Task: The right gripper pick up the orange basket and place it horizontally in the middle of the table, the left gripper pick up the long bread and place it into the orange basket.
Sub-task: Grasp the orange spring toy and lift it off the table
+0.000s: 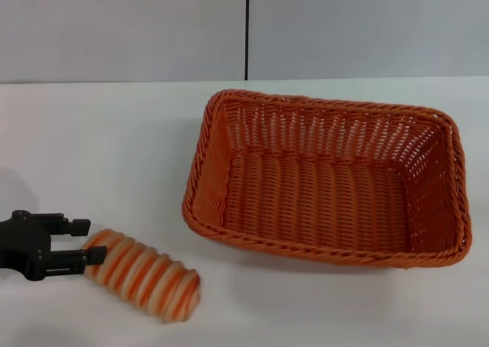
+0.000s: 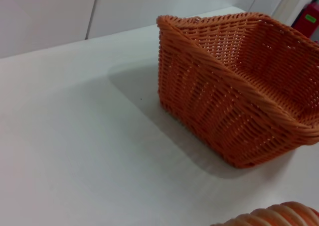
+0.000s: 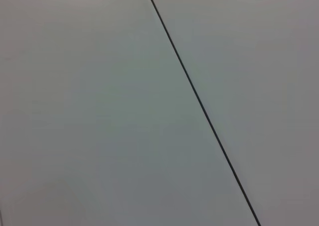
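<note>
**Bread at the claw, basket on the table**

In the head view, a wide white table (image 1: pixel 114 156) is seen, smooth and plain. Behind it a grey wall (image 1: pixel 122 26) is split by one thin dark line. The orange basket (image 1: pixel 328 175) is set flat on the table, right of the middle, with nothing inside. The long bread (image 1: pixel 145 274) is laid on the table near the front left. The left gripper (image 1: pixel 82 244) is spread open at the bread's end.

In the left wrist view, the basket's woven side is shown, and a shadow is cast on the white top.

In the right wrist view, only the grey wall and its dark line are seen. The right gripper is not shown.
</note>
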